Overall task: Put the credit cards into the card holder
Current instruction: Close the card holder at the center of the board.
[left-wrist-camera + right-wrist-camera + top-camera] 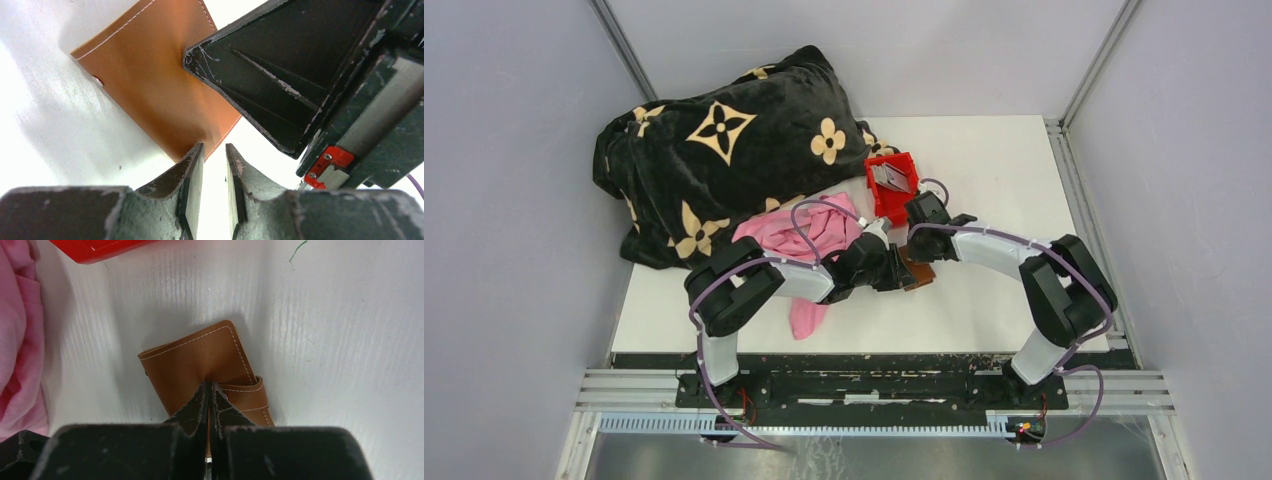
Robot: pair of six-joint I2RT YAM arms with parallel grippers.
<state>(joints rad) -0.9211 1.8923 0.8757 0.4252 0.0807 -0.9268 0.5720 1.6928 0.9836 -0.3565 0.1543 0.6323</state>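
Note:
The brown leather card holder (200, 357) lies folded shut on the white table, its strap (250, 395) wrapped round one edge. My right gripper (210, 385) is shut, and its tips press down on the holder's cover next to the strap. My left gripper (215, 150) stands open by a narrow gap at the holder's (150, 85) near corner, with nothing between its fingers. The right gripper's black finger (270, 75) fills the upper right of the left wrist view. In the top view, grey credit cards (890, 178) lie in the red bin (904, 200), behind both grippers.
A pink cloth (809, 235) lies left of the holder, partly under the left arm. A large black blanket with tan flower shapes (724, 150) covers the back left of the table. Grey walls enclose the table on three sides.

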